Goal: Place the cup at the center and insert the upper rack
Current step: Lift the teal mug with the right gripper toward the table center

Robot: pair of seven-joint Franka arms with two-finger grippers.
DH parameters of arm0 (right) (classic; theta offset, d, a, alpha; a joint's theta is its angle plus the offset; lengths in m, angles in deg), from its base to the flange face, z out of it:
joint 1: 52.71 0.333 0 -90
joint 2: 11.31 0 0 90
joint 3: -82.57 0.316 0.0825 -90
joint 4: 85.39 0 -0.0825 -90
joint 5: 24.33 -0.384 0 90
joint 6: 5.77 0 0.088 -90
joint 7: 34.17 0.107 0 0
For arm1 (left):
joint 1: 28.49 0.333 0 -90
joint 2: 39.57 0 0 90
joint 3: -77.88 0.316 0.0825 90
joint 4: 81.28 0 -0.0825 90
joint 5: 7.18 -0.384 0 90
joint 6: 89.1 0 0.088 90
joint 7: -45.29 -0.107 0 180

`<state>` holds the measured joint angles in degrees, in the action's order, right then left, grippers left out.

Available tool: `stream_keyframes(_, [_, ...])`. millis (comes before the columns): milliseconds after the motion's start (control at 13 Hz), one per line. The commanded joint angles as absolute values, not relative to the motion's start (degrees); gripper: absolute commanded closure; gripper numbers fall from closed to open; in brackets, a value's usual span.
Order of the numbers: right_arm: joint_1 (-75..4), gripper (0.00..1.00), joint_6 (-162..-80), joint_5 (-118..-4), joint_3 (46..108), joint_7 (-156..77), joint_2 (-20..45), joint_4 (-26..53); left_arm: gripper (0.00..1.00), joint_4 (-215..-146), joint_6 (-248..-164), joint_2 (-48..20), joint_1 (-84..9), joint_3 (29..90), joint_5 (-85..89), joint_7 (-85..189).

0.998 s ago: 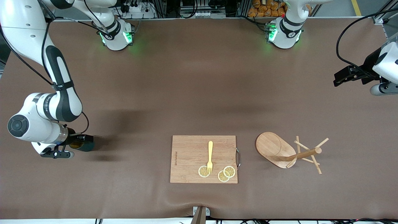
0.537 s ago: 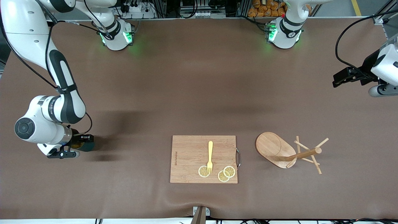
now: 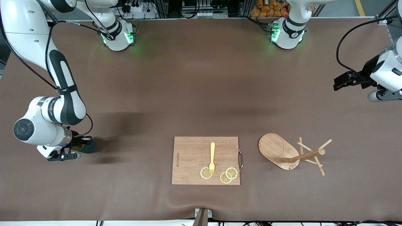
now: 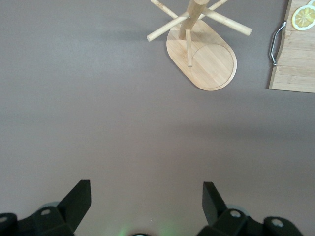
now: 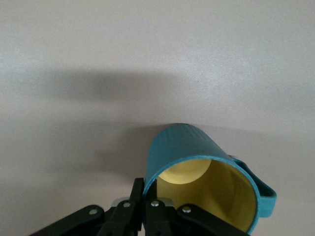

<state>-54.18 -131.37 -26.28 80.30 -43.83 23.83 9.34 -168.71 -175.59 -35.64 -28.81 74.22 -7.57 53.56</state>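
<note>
Right wrist view: my right gripper (image 5: 147,204) is pinched onto the rim wall of the cup (image 5: 206,172), one finger inside the yellow interior, one outside on the teal wall. I judge the rim pinch is used because the body looks too wide for a side grasp. The cup is directly at my fingertips, down at the desk (image 3: 194,88) near the right arm's end; I can't tell if its base is touching the surface. Its long axis leans, mouth tipped toward my wrist camera, handle sticking out to the side away from my fingers.

Front view: same right gripper (image 3: 82,142) shows low over the desk, cup (image 3: 88,147) mostly hidden under it.

My left gripper (image 4: 142,206) waits, fingers spread wide, over bare desk. Ahead of it the upper rack (image 4: 199,46) stands upright, post near-vertical, pegs fanning away from the oval base. It sits just beside the cutting board (image 3: 205,160), which carries a fork (image 3: 212,158) and lemon slices (image 3: 219,174).
</note>
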Motion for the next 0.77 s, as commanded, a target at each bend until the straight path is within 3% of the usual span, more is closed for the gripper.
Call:
stream_keyframes(0, [-53.16,1.00,-129.01,-27.23,80.81,-44.28,23.15,7.87,0.00,-168.91,-176.11,-36.14,-28.22,73.92,-6.75,52.59])
stream_keyframes(691, [-34.98,1.00,-116.16,-27.58,81.86,-22.26,15.33,6.19,0.00,-168.91,-176.90,-35.52,-28.22,73.92,-7.01,52.50])
